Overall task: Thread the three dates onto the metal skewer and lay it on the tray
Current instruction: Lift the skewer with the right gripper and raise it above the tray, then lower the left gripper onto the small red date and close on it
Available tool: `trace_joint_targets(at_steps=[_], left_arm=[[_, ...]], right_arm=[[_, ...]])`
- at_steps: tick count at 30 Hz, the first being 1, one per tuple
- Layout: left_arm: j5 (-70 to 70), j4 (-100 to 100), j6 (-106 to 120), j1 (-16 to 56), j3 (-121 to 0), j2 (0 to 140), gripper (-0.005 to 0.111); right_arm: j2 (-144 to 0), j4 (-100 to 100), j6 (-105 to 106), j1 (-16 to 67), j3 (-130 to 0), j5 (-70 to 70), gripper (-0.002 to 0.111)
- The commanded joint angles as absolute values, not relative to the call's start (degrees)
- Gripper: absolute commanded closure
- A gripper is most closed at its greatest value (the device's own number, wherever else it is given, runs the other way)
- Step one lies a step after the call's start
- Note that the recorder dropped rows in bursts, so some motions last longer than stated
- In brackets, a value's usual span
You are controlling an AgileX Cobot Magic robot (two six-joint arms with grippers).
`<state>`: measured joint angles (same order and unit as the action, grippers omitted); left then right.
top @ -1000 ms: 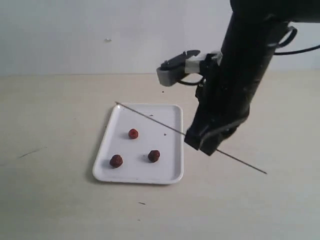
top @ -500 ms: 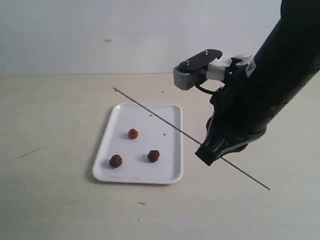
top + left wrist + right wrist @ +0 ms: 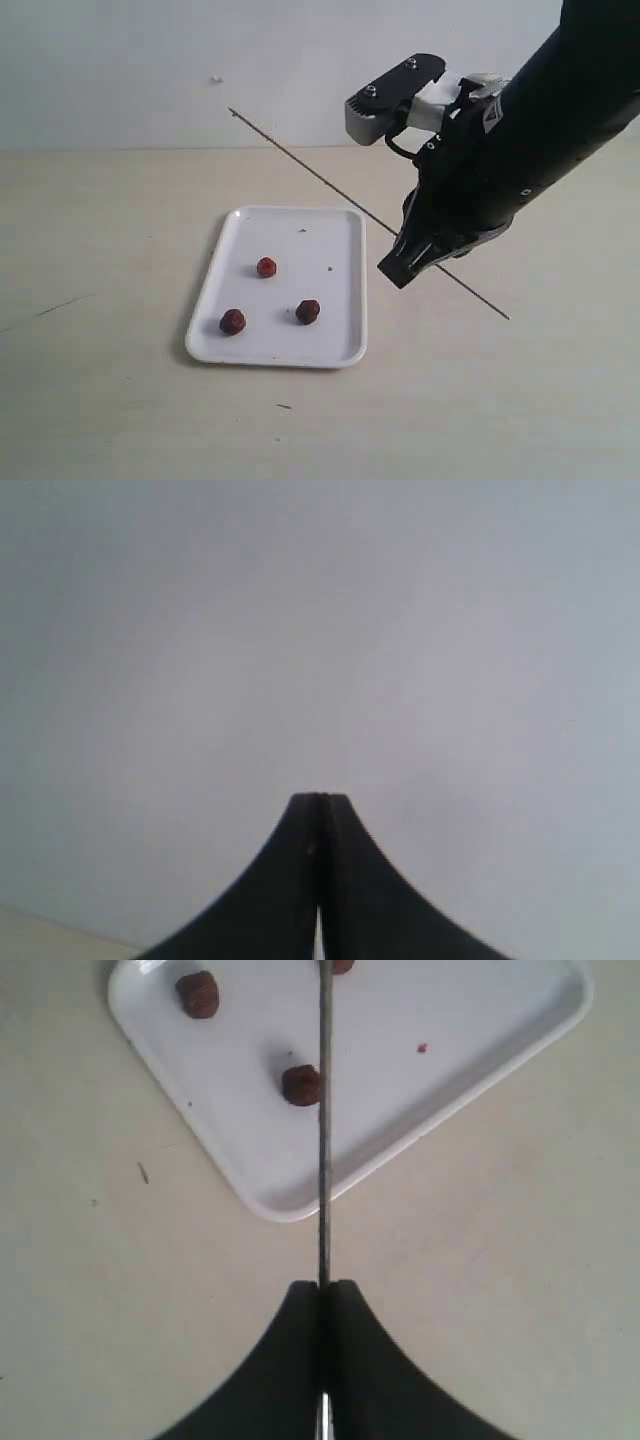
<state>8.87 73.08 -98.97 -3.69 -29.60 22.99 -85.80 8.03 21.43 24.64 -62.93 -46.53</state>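
The white tray (image 3: 285,350) lies flat on the beige table, and the three dates rest loose on it (image 3: 266,267) (image 3: 232,321) (image 3: 308,312). My right gripper (image 3: 402,258) hangs just right of the tray, shut on the metal skewer (image 3: 310,170). The rod slants up to the left, its tip high in front of the wall. In the right wrist view the skewer (image 3: 324,1110) runs straight out from the gripper (image 3: 322,1285) over the tray (image 3: 480,1050) and past one date (image 3: 301,1085). My left gripper (image 3: 320,798) is shut and empty, facing a blank grey wall.
The bulky black right arm (image 3: 520,130) leans over the table's right half, with a grey camera block (image 3: 395,95) on it. A faint scratch (image 3: 60,305) and a small dark fleck (image 3: 285,406) mark the tabletop. A pale wall (image 3: 150,60) stands behind.
My right gripper has risen and tilted, swinging the skewer's far tip from just above the tray's back edge up in front of the wall. The dates have not moved.
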Motion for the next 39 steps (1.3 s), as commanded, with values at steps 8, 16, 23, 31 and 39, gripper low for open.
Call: trace_joint_targets(at_steps=[8, 16, 23, 31, 39], left_arm=[[32.2, 99.9, -118.4, -3.4, -59.0, 76.7, 0.107], [22.5, 99.9, -79.1, 1.2, -65.5, 96.8, 0.107], [-29.9, 73.9, -50.7, 9.0, -65.8, 100.4, 0.107], [-46.7, -13.5, 38.8, 21.8, -82.4, 108.4, 0.107], [-45.3, -7.7, 73.5, 28.0, -92.0, 118.5, 0.076]], right_arm=[[-86.8, -5.5, 4.7, 18.5, -62.6, -40.8, 0.108], [-92.1, -5.5, 5.1, 13.2, -60.4, -39.8, 0.108], [-94.1, -4.8, 6.2, 13.2, -60.4, -38.6, 0.108], [-94.1, -1.5, 6.2, 13.2, -60.4, -41.8, 0.108], [-94.1, 0.6, 10.5, 13.3, -60.4, -41.3, 0.108]])
